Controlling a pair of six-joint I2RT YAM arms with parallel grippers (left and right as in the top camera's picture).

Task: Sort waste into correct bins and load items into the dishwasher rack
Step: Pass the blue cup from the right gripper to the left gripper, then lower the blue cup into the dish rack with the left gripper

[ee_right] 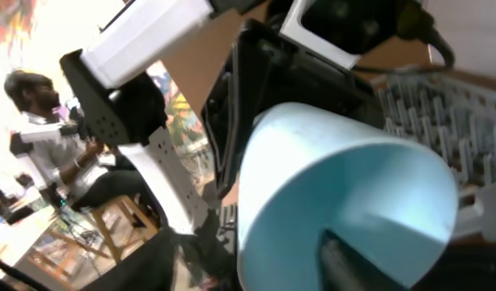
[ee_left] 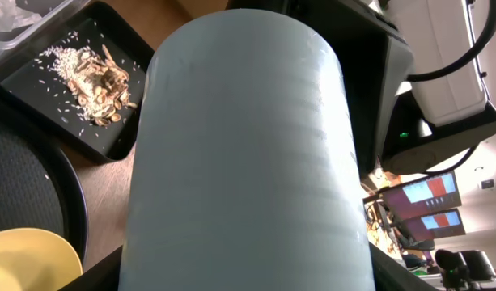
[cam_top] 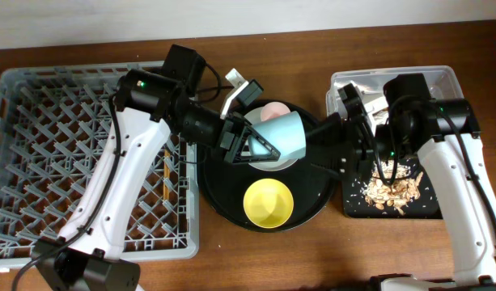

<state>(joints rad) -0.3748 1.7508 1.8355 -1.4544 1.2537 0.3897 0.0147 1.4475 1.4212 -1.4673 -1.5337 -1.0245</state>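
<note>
The blue cup (cam_top: pixel 284 136) lies on its side in the air over the round black tray, its mouth facing right. My left gripper (cam_top: pixel 260 145) is shut on the cup's body; in the left wrist view the blue cup (ee_left: pixel 248 162) fills the gap between the jaws. My right gripper (cam_top: pixel 314 147) is open at the rim of the blue cup (ee_right: pixel 337 186), one finger (ee_right: pixel 357 259) inside it and the other outside. Under them sit the pink cup (cam_top: pixel 272 111) and the pale plate (cam_top: pixel 268 166). The yellow bowl (cam_top: pixel 268 202) stands in front.
The grey dishwasher rack (cam_top: pixel 37 162) fills the left side, with thin wooden chopsticks (cam_top: pixel 166 178) lying near its right wall. The round black tray (cam_top: pixel 223 194) lies in the middle. At the right, food scraps (cam_top: pixel 393 190) lie in the shallow black tray (cam_top: pixel 353 206), behind it the clear tub (cam_top: pixel 446 81).
</note>
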